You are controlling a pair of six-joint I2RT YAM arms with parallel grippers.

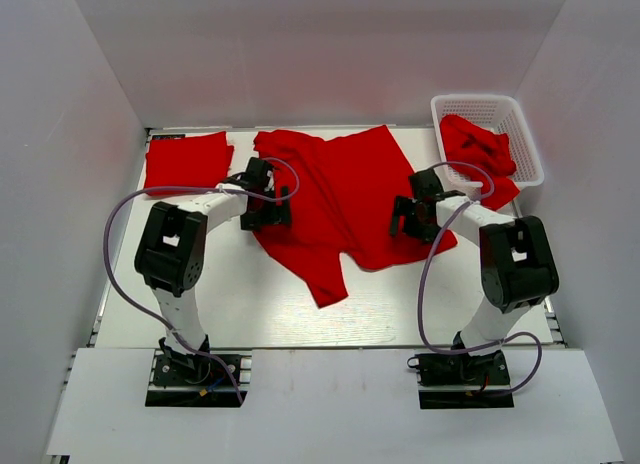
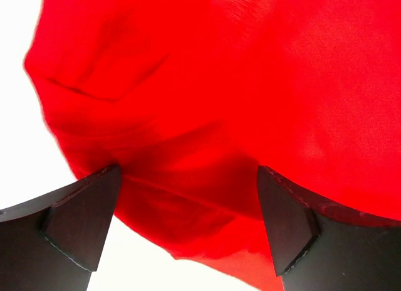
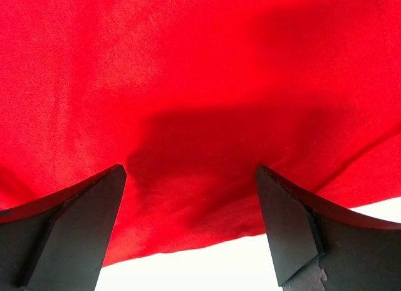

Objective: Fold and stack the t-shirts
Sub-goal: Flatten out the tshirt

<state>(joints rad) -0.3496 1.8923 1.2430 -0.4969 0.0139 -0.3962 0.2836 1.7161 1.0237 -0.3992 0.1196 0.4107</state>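
Note:
A red t-shirt (image 1: 345, 199) lies spread and rumpled across the middle of the table. A folded red t-shirt (image 1: 186, 161) lies at the back left. More red t-shirts (image 1: 478, 149) fill the white basket (image 1: 525, 134) at the back right. My left gripper (image 1: 266, 220) is open at the spread shirt's left edge; the red cloth (image 2: 207, 128) lies between and beyond its fingers (image 2: 81, 222). My right gripper (image 1: 408, 222) is open at the shirt's right edge, with the cloth hem (image 3: 207, 197) between its fingers (image 3: 294, 228).
White walls close in the table on the left, back and right. The basket stands against the back right corner. White table surface (image 1: 250, 304) shows in front of the spread shirt.

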